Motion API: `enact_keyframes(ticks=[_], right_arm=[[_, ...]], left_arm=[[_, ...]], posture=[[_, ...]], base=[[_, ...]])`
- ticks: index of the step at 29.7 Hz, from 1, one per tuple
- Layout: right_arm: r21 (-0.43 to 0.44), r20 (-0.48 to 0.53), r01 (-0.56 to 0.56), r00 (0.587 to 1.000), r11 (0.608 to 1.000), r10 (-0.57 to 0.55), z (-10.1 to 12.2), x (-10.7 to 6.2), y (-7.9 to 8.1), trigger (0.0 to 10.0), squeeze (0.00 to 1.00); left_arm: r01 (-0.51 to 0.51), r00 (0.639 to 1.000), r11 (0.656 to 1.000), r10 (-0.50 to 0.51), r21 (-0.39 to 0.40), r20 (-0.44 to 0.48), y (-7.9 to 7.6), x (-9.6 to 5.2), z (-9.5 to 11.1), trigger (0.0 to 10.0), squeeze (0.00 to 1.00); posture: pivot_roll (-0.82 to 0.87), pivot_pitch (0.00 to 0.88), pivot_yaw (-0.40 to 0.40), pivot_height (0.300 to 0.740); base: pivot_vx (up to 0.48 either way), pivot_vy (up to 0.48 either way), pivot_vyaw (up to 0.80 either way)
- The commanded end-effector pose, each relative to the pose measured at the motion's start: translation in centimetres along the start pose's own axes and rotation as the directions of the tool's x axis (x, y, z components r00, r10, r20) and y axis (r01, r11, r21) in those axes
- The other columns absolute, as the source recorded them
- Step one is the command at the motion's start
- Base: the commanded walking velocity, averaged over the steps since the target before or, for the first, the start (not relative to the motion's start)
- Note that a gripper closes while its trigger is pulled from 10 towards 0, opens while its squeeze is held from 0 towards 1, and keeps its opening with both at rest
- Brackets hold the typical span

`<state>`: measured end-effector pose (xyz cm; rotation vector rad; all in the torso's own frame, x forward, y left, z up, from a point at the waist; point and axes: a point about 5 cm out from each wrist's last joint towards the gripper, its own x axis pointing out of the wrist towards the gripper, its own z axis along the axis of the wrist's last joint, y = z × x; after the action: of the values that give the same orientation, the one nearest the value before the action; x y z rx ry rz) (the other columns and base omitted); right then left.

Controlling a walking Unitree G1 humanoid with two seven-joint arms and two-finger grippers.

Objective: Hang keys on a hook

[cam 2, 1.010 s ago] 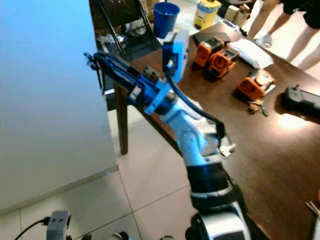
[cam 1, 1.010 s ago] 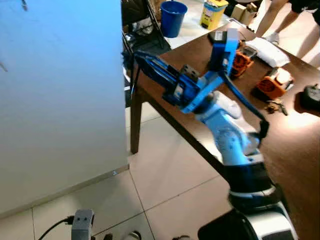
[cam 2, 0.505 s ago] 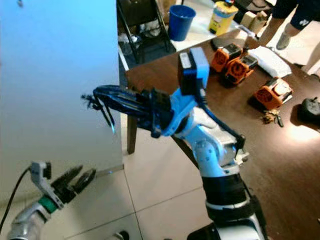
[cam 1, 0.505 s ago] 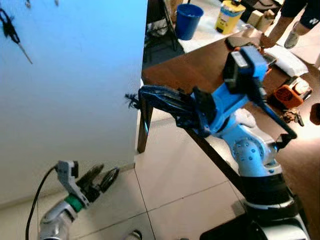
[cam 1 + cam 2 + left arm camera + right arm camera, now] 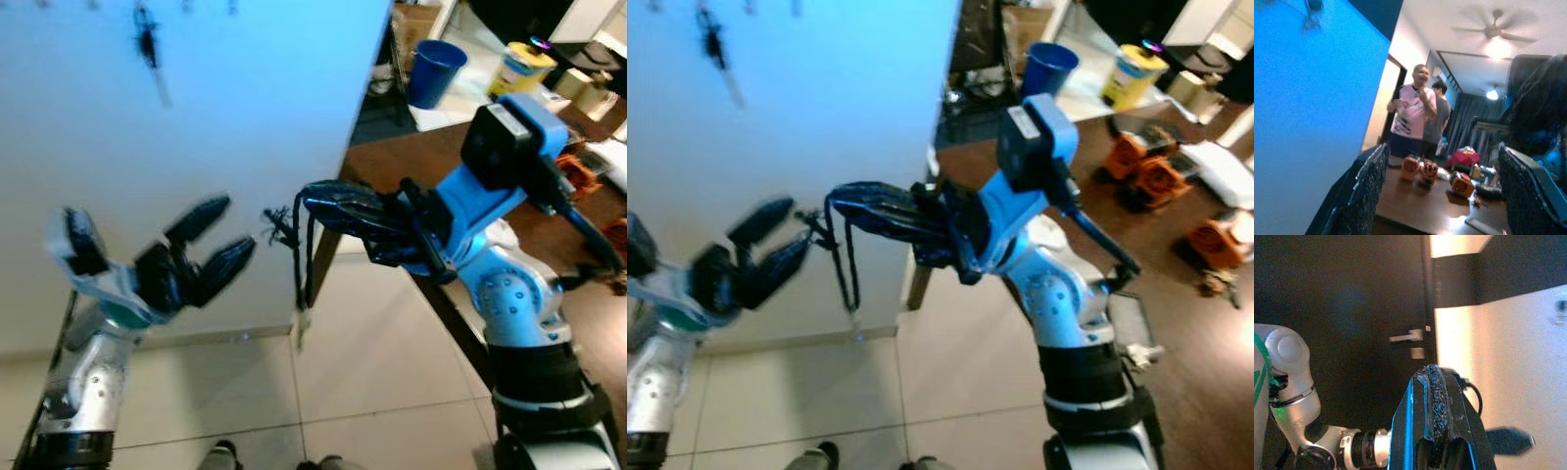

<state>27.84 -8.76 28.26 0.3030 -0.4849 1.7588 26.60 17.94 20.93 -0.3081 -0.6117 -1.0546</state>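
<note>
right gripper [image 5: 312, 199] pinched tight on the keys [image 5: 287, 231], lanyard loop dangling, near the white wall [image 5: 245, 88]. left gripper [image 5: 217, 239] spread wide, empty, just beside the keys.

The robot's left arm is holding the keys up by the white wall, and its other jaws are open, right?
Not quite. The right gripper holds the keys, its jaws shut on them, by the white wall. The left gripper is the open one. The left eye view shows it.
</note>
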Motion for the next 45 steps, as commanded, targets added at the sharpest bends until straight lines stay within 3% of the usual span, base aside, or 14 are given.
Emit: enact_keyframes(ticks=[1, 4, 12, 18, 30, 38, 39, 40, 41, 42, 45], right_arm=[[-0.008, 0.005, -0.015, 1.0, 1.0, 0.015, 0.5, -0.2, 0.1, 0.0, 0.0], [-0.007, 0.005, -0.026, 1.0, 1.0, 0.026, 0.8, -0.3, 0.1, 0.0, 0.0], [-0.007, 0.004, -0.05, 0.999, 0.999, 0.05, 1.3, -0.2, -0.1, 0.0, 0.0], [-0.008, 0.005, -0.062, 0.998, 0.998, 0.063, 1.4, 0.1, -0.2, 0.0, 0.0], [-0.028, 0.013, -0.067, 0.998, 0.997, 0.068, 2.0, 0.2, -0.4, 0.0, 0.0], [-0.031, 0.018, -0.069, 0.997, 0.997, 0.07, 2.0, 0.3, -0.4, 0.0, 0.0], [-0.026, 0.022, -0.07, 0.997, 0.997, 0.07, 1.9, 0.4, -0.4, 0.0, 0.0], [-0.026, 0.022, -0.07, 0.997, 0.997, 0.07, 1.9, 0.4, -0.4, 0.0, 0.0], [-0.021, 0.028, -0.068, 0.997, 0.997, 0.068, 1.8, 0.5, -0.4, 0.0, 0.0], [-0.014, 0.04, -0.055, 0.998, 0.998, 0.055, 1.7, 0.6, -0.5, 8.5, 0.0], [-0.009, 0.048, -0.045, 0.998, 0.999, 0.045, 1.7, 0.6, -0.6, 8.5, 0.0]], left_arm=[[0.058, 0.998, 0.998, -0.058, 0.0, 0.017, -0.6, 0.7, 0.8, 10.0, 0.0], [0.126, 0.992, 0.992, -0.126, 0.019, 0.019, -1.4, 1.9, 2.5, 10.0, 0.0], [0.219, 0.975, 0.974, -0.22, 0.053, 0.019, -3.0, 4.1, 4.3, 10.0, 0.0], [0.247, 0.968, 0.967, -0.243, 0.065, -0.066, -3.4, 4.8, 3.8, 10.0, 0.0], [0.277, 0.938, 0.959, -0.259, 0.05, -0.229, -3.3, 4.6, 2.1, 10.0, 0.0], [0.251, 0.944, 0.967, -0.234, 0.046, -0.232, -3.2, 4.7, 1.5, 10.0, 0.0], [0.249, 0.945, 0.968, -0.234, 0.038, -0.228, -3.2, 4.7, 1.4, 7.3, 0.0], [0.249, 0.945, 0.968, -0.234, 0.038, -0.228, -3.2, 4.7, 1.4, 7.3, 0.0], [0.248, 0.945, 0.968, -0.236, 0.027, -0.227, -3.2, 4.6, 1.3, 0.0, 0.0], [0.25, 0.944, 0.968, -0.239, 0.018, -0.228, -3.3, 4.5, 1.1, 0.0, 0.0], [0.251, 0.943, 0.968, -0.241, 0.013, -0.229, -3.4, 4.5, 1.0, 0.0, 0.0]], posture=[[0.02, 0.097, -0.054, 0.74], [0.03, 0.096, -0.056, 0.74], [0.03, 0.096, -0.071, 0.74], [0.03, 0.092, -0.069, 0.74], [0.02, 0.082, -0.062, 0.74], [0.03, 0.076, -0.066, 0.74], [0.03, 0.075, -0.067, 0.74], [0.03, 0.075, -0.067, 0.74], [0.03, 0.075, -0.066, 0.74], [0.04, 0.076, -0.065, 0.74], [0.04, 0.076, -0.065, 0.74]], base=[[0.0, 0.0, 0.73], [0.0, 0.0, 0.72], [0.0, 0.0, 0.72], [0.0, 0.0, 0.7], [0.0, 0.0, 0.7], [0.0, 0.0, 0.7], [0.0, 0.0, 0.69], [0.0, 0.0, 0.69], [0.0, 0.0, 0.57], [0.0, 0.0, 0.0], [0.0, 0.0, 0.0]])
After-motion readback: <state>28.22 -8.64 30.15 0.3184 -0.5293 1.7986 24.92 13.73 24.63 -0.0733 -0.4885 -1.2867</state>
